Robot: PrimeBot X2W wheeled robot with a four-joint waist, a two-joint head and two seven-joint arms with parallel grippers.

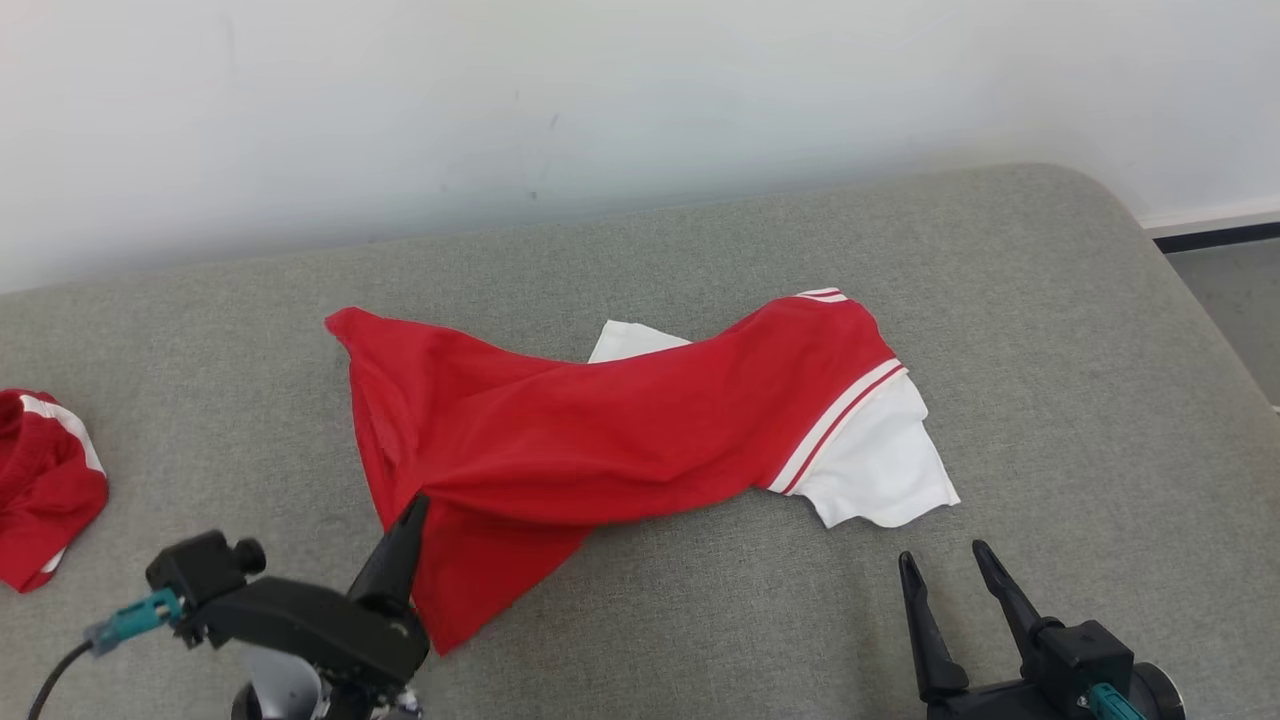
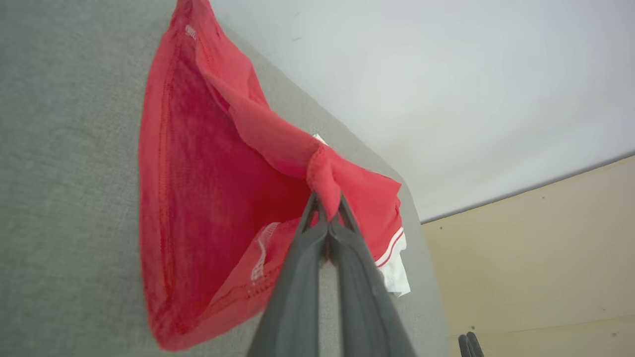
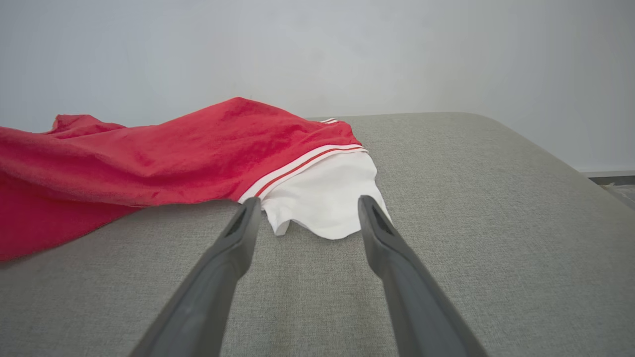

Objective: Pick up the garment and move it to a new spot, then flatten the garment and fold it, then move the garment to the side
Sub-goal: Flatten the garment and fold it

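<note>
Now my left claw [image 1: 412, 512] is clamped on a fold of the red shirt [image 1: 620, 430], which lies long-ways across the grey cushion [image 1: 1060, 330]. Its white sleeve [image 1: 880, 465] sits just ahead of my right claw [image 1: 943, 556], whose prongs stand apart, touching nothing.

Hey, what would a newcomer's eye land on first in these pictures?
The rumpled red fabric shirt with a white striped sleeve, sprawled across the middle of the grey upholstered cushion. At its near left hem the left gripper pinches a fold, jaws shut, while the right gripper sits with jaws open just short of the white sleeve.
</note>
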